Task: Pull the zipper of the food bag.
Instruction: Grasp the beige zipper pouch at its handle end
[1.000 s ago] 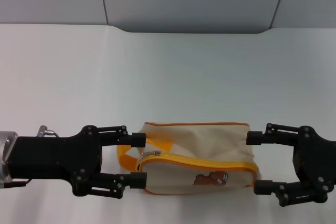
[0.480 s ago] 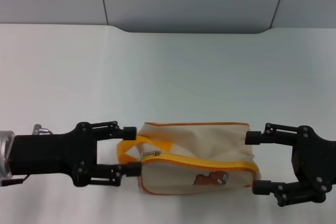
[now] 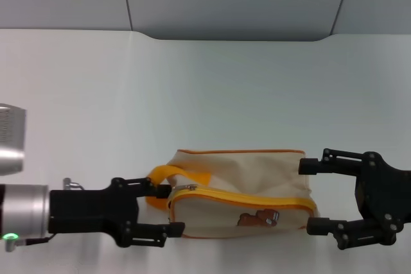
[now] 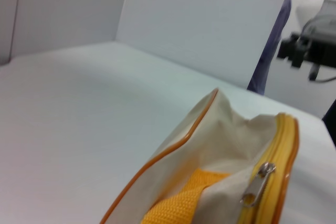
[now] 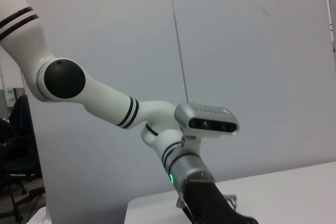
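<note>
While the food bag [image 3: 241, 192] lies flat, I see the left gripper [image 3: 168, 208] spread wide beside the zipper [image 3: 247, 197] pull, right gripper [image 3: 309, 196] wide at the opposite end.

Left gripper [image 3: 168, 208] wide open – right gripper [image 3: 307, 196] wide open.

Head camera looks steeply down on the white table [image 3: 212, 94]. Left wrist camera sits close against the food bag [image 4: 210, 145], shared with head view; right wrist camera faces the left arm [image 5: 105, 106].
</note>
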